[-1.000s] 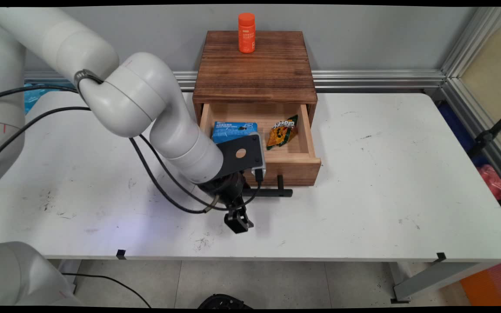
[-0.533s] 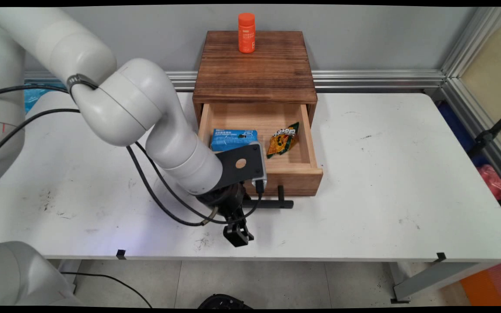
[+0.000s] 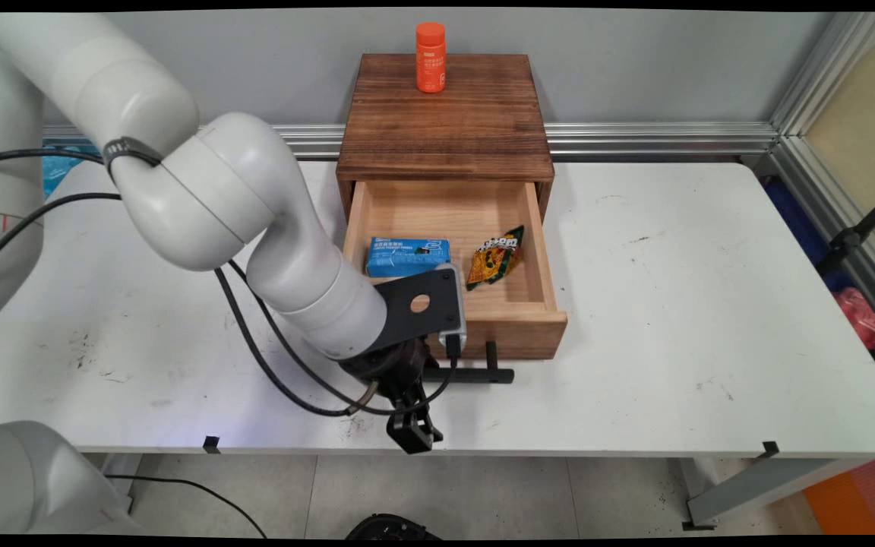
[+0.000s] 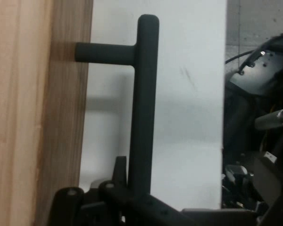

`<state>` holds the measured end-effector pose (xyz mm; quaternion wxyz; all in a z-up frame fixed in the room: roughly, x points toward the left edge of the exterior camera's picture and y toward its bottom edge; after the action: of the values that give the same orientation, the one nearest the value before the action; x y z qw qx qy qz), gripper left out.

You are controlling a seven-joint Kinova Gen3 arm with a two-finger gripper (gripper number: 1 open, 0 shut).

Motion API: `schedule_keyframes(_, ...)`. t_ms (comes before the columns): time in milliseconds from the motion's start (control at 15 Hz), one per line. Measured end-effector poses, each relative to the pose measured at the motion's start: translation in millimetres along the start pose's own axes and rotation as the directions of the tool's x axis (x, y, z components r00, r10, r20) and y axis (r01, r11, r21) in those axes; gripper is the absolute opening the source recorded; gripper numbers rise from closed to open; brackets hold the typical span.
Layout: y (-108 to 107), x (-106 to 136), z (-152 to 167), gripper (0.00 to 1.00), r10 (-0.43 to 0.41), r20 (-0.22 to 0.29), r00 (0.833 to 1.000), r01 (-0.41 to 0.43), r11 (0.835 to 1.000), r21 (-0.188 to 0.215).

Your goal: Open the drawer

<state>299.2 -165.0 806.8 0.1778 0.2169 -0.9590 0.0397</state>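
My gripper [image 3: 430, 374] is shut on the black bar handle [image 3: 483, 374] of a wooden drawer [image 3: 551, 300], near the table's front edge. The drawer stands pulled well out of a dark wooden cabinet [image 3: 445, 121]. Inside it lie a blue box [image 3: 407, 257] on the left and a yellow-orange snack packet [image 3: 494, 257] on the right. In the hand view the handle [image 4: 142, 108] runs up from my gripper [image 4: 132, 190], beside the drawer front [image 4: 61, 117].
An orange bottle [image 3: 431, 57] stands upright on the cabinet top at the back. The white table [image 3: 673, 304] spreads to the right of the drawer. Black cables [image 3: 270, 357] hang from the arm to the drawer's left.
The drawer has slid further out toward the table's front edge. My gripper moved the same way with the handle in it. The box and packet rode along.
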Motion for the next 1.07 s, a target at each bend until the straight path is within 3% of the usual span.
schedule_keyframes(1067,35,-6,-4,1.00,0.012,0.012,1.000,-0.012,0.998,-0.056)
